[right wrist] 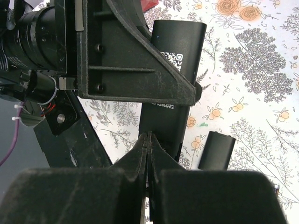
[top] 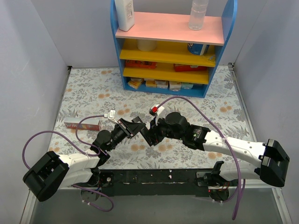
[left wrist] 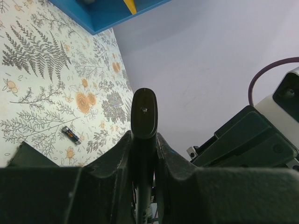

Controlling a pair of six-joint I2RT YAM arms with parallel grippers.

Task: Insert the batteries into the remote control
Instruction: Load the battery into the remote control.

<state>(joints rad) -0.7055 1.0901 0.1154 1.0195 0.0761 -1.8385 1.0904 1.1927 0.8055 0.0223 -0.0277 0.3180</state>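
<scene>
- The desk (top: pixel 93 88) and the blue shelf (top: pixel 115 46) at its far edge appear whole only in the top view. There you see both arms meeting nose to nose over the middle.
- Your left tool (left wrist: pixel 144 140) pinches the remote (left wrist: pixel 144 112) and holds it up off the desk, with one rounded end standing out past the fingers.
- Your right tool (right wrist: pixel 148 144) has its fingers pressed together, just beside the remote. Nothing shows between them, though something very slim could be hidden there.
- The right wrist view alone shows the remote's labelled back. It also shows a small flat black piece (right wrist: pixel 216 150) lying on the desk beside it, which I judge to be the battery cover. You cannot tell from here whether the bay is open.
- One battery (left wrist: pixel 71 134) lies on the desk, apart from both tools, and only the left wrist view shows it whole; the right one catches just its end. I cannot find the second.
- I judge the step in hand to be presenting the remote for loading, with no battery seated yet.
- The next move calls for your right tool to spread, drop to that battery, pinch it across its width and line it up with the bay while your left tool holds the remote steady.
</scene>
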